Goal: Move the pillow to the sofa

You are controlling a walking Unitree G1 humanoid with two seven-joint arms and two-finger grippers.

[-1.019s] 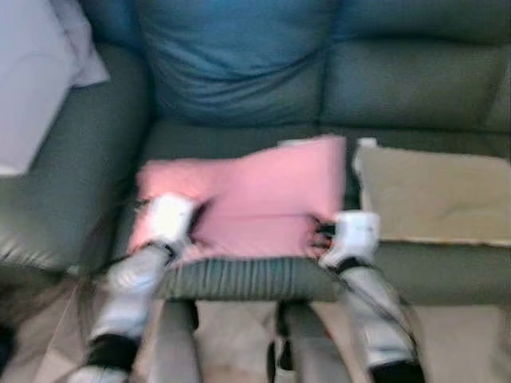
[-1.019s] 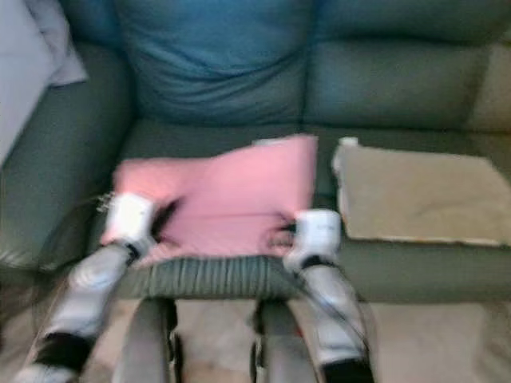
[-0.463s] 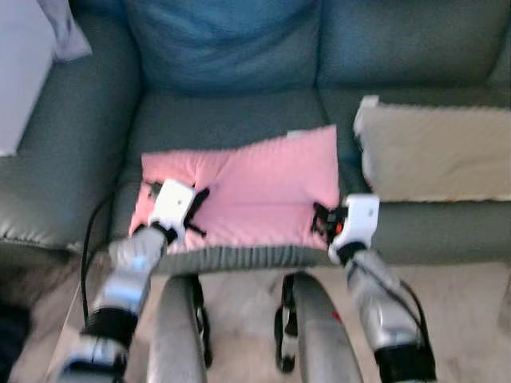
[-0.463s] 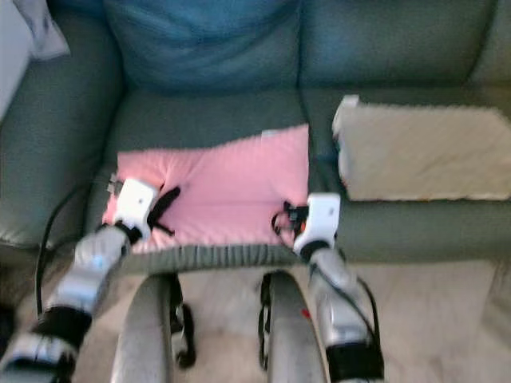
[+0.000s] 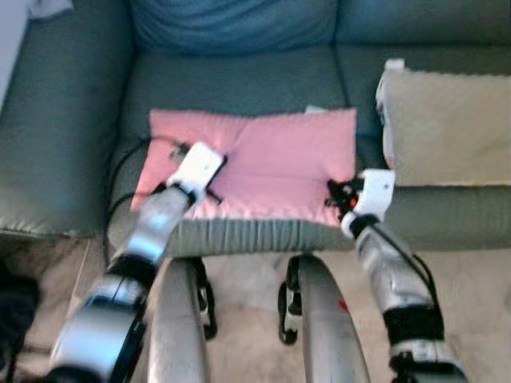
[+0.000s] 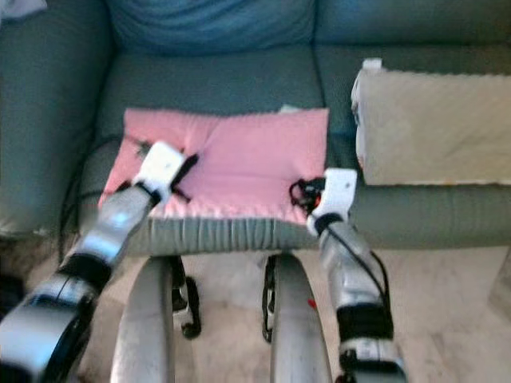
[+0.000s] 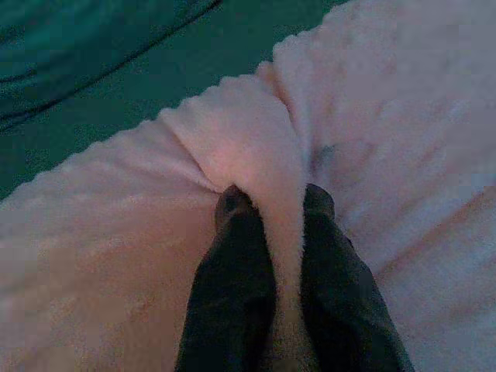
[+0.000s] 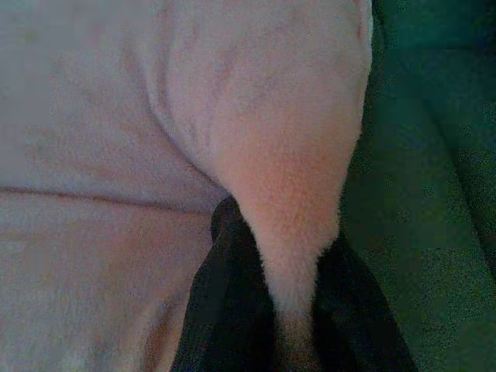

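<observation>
Nearest the camera, both arms reach out over the front edge of the sofa (image 5: 239, 88) seat. The right claw (image 5: 345, 194) is clamped on the near right corner of the pink pillow (image 5: 279, 155), and its wrist view shows a lump of fleece squeezed between the two black fingers (image 8: 225, 310). The left claw (image 5: 209, 177) is pinching a ridge of fabric further in, near the pillow's left side (fingers (image 7: 232, 287) tight either side of the fold).

The pillow itself is still being lowered over the left seat cushion, its near edge right at the cushion's front lip. So it's not delivered yet, nor let go.

What worries me: if the arms pull back while still clamped, the pillow gets dragged off the front lip onto the floor. If only one claw lets go, it could twist or fold over. The fleece might also snag on a finger.

Further back on the right sits a beige cushion (image 5: 447, 128), close enough to get nudged by the right arm.
</observation>
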